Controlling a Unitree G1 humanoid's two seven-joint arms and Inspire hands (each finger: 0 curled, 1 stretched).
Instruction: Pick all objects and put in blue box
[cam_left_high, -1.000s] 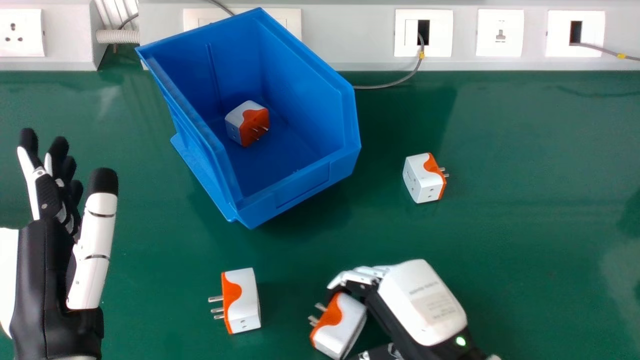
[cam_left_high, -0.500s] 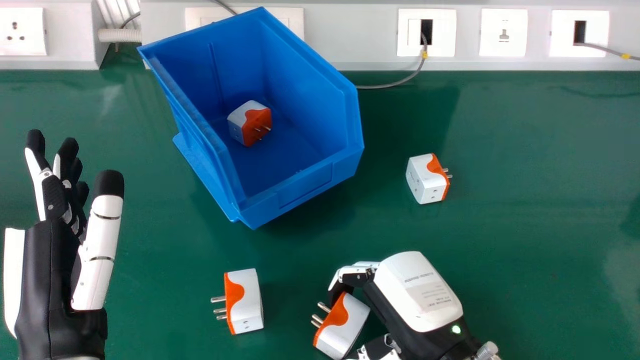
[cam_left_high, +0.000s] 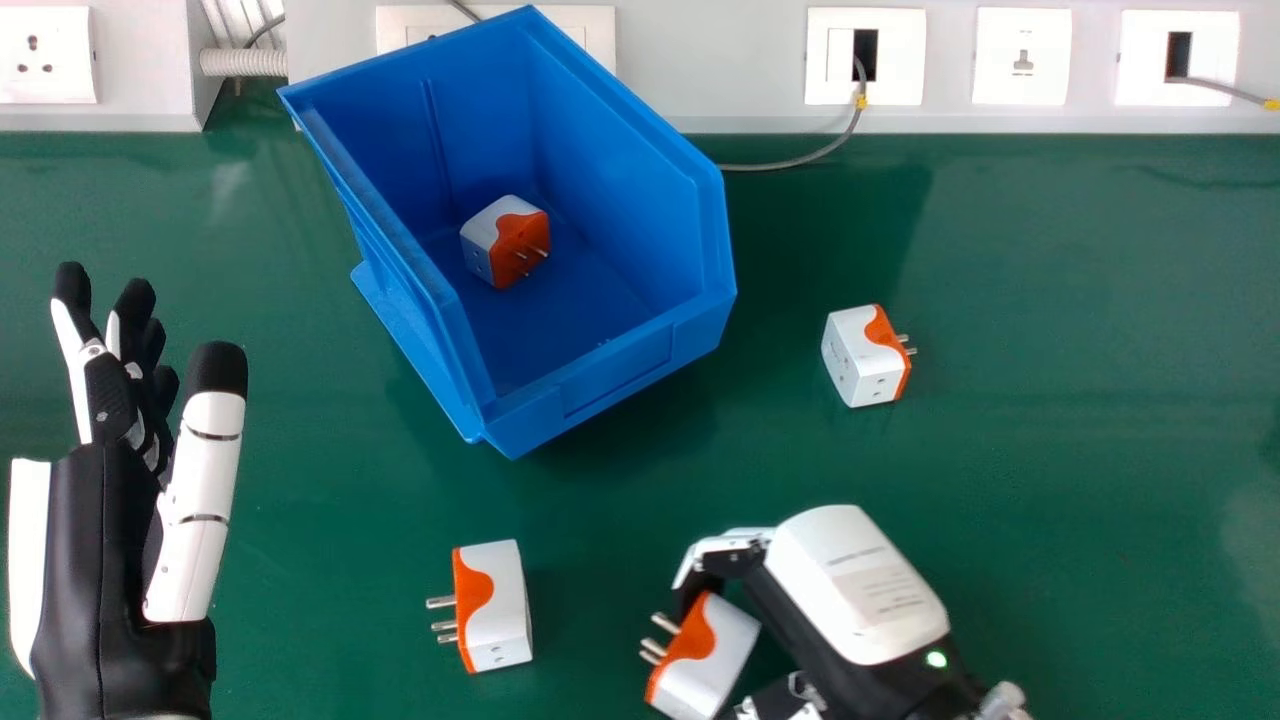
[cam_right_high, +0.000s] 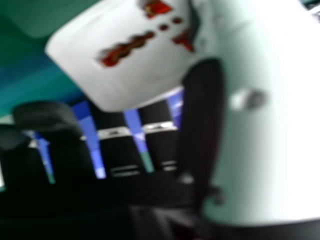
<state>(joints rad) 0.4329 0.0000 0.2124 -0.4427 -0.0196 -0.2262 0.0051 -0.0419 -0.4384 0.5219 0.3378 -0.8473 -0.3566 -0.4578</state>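
In the head view my right hand (cam_left_high: 855, 585) is at the lower middle, its fingers curled round an orange-and-white plug adapter (cam_left_high: 705, 655) with prongs facing left. The right hand view shows that adapter (cam_right_high: 125, 55) close up, between the right hand's thumb and fingers (cam_right_high: 110, 135). My left hand (cam_left_high: 100, 540) stands at the left with straight fingers, holding nothing. One adapter (cam_left_high: 507, 240) lies inside the blue box (cam_left_high: 620, 375). Another adapter (cam_left_high: 498, 605) rests on the green table in front of the box, and one more (cam_left_high: 862, 358) lies to the box's right.
Behind the green table (cam_left_high: 1080, 450) runs a grey-white trunking (cam_left_high: 740, 60) with sockets along it. A thin grey cable (cam_left_high: 790, 163) comes down from one socket and passes behind the box's right side.
The head view has shifted slightly, so the box and adapters appear a little farther right. My right hand's wrist has tilted a little, and its fingers have just closed on the adapter.
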